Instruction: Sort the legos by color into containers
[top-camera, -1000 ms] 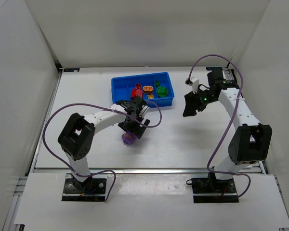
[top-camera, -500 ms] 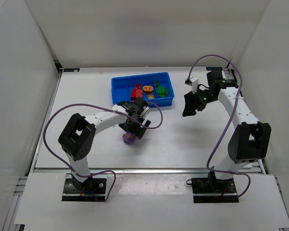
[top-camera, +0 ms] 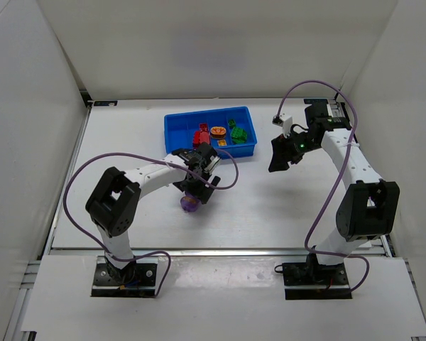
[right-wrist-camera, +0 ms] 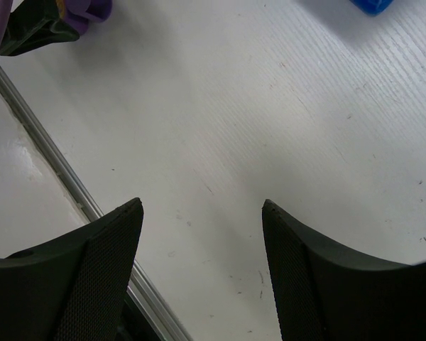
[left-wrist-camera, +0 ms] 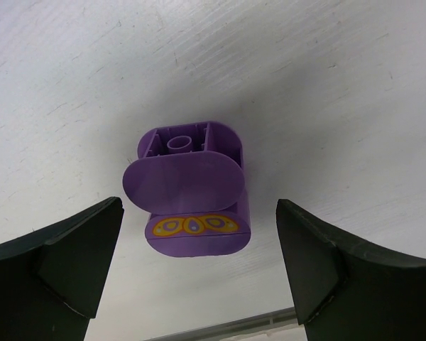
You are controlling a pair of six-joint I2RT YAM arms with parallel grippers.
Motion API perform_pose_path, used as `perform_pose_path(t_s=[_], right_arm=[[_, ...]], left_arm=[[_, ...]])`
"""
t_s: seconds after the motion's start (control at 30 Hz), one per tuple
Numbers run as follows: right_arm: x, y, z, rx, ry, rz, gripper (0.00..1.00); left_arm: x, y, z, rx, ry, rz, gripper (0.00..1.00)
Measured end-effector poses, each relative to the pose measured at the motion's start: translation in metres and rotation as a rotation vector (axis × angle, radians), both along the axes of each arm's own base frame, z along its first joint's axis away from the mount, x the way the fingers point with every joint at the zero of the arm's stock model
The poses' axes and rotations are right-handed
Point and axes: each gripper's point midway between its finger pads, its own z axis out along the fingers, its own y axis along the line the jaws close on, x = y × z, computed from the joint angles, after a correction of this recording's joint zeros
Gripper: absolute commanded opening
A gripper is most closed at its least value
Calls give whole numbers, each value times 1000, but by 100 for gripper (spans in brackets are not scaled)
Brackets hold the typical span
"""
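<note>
Left claw [top-camera: 194,194] above purple lego [top-camera: 190,206] (tray [top-camera: 172,132] beyond).

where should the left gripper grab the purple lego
Likely from above with the left gripper, closing on the two rounded ends of the purple lego: it lies on the table between the open fingers, long axis running from one to the other.

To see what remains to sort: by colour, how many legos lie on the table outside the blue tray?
purple lego: 1
red: 0
orange/yellow: 0
green: 0
Total: 1
</note>
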Motion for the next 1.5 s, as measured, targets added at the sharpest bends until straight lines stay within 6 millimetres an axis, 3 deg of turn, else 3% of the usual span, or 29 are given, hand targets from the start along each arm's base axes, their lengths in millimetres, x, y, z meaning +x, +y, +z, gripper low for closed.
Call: perform_pose_path(t_s=[0.43, 0.93, 1.07, 1.1, 1.3, 1.5], right_arm=[[0, 1, 1, 8, 2, 3, 71], [0, 1, -2, 6, 11, 4, 71], [0, 1, -2, 6, 9, 6, 71], [0, 1, -2, 5, 8, 6, 71], [1, 1, -3, 5, 4, 10, 71], [1, 1, -3, 4, 3, 11, 71]], left_arm=[[4, -3, -1, -4, -4, 1, 99], [19, 4, -21, 10, 34, 38, 93], [19, 3, -21, 5, 37, 38, 82], [19, 3, -21, 4, 38, 38, 74], [17, 1, -21, -7, 48, 32, 49], [16, -2, -20, -26, 61, 30, 10]])
